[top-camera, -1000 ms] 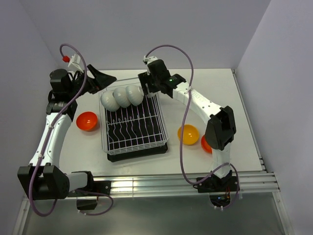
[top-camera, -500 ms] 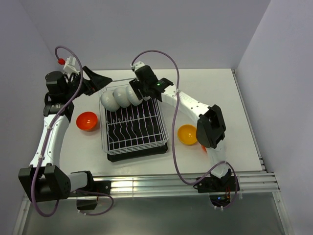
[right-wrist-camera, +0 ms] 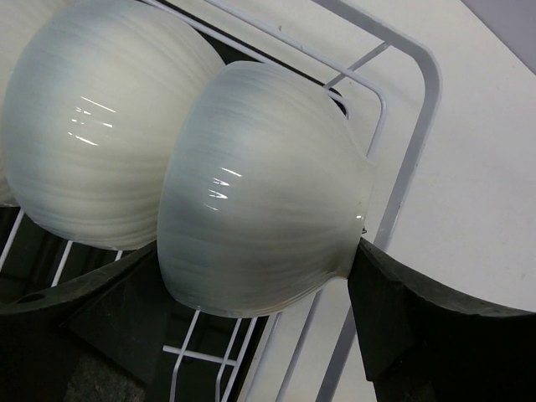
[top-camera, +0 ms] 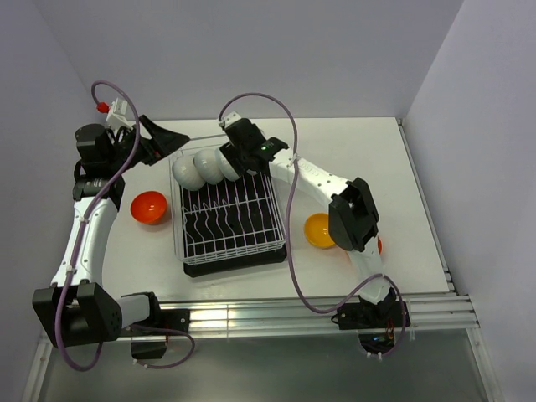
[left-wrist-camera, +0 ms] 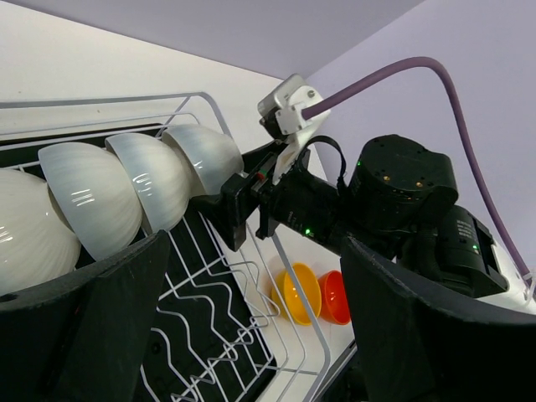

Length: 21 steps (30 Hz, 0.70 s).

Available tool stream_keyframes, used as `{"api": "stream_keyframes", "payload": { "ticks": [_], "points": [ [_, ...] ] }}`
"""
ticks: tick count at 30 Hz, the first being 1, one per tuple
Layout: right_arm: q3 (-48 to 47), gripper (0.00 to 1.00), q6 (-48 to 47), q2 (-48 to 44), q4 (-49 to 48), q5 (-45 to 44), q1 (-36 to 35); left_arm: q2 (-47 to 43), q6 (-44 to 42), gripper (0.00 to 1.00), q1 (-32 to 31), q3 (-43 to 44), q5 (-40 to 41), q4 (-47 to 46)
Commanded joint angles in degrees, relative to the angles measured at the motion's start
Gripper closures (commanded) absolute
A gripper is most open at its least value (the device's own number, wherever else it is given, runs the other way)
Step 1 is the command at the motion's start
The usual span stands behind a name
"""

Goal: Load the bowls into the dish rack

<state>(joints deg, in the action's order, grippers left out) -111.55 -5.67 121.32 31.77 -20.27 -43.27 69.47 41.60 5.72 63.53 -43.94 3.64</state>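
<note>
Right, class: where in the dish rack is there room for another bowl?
Free: near prong rows of the dish rack, between the white bowls and its near rim. Crowded: the far end, where the right gripper grips one bowl.

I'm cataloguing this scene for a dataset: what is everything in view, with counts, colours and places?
white bowls: at least three, on edge in a row at the rack's far end
red-orange bowls: two, one left of the rack, one right behind the arm
yellow-orange bowl: one, right of the rack
dish rack: one, white wire, mid-table
drip tray: one, black, under the rack
table: one, white
left gripper: black, open, empty, at the rack's far-left corner
right gripper: black, closed on the end white bowl
</note>
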Motion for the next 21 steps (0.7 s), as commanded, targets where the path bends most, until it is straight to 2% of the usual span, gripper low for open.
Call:
{"api": "stream_keyframes", "payload": {
  "ticks": [1,5,8,11,14,15,18,21],
  "points": [
    [-3.76,1.00,-1.36,0.06,-2.33,-1.44,-0.33,-1.71,-0.38,0.11,0.44,-0.07,-1.67,-2.85],
    [-4.29,1.00,-1.80,1.11,-1.80,-1.35,-0.42,-1.53,-0.21,0.11,0.61,0.02,-1.76,-2.76],
    [-3.94,0.94,-2.15,1.29,-2.06,-1.17,-0.42,-1.45,-0.21,0.11,0.61,0.19,-1.85,-2.76],
    [-3.85,0.83,-2.06,1.47,-2.06,-1.09,-0.42,-1.53,-0.21,0.11,0.70,0.11,-1.85,-2.67],
    [-3.77,0.62,-1.80,1.38,-1.97,-0.91,-0.33,-1.53,-0.30,0.11,0.70,0.02,-1.94,-2.59],
    [-3.59,0.50,-1.80,1.29,-2.06,-0.82,-0.33,-1.53,-0.21,0.11,0.79,0.10,-1.94,-2.58],
    [-3.06,0.31,-1.80,0.76,-2.41,-0.56,-0.41,-1.53,-0.38,0.11,0.79,0.28,-1.94,-2.50],
    [-3.24,0.23,-1.80,0.68,-2.15,-0.03,-0.24,-1.44,-0.21,0.11,0.88,0.46,-1.94,-2.41]
  ]
}}
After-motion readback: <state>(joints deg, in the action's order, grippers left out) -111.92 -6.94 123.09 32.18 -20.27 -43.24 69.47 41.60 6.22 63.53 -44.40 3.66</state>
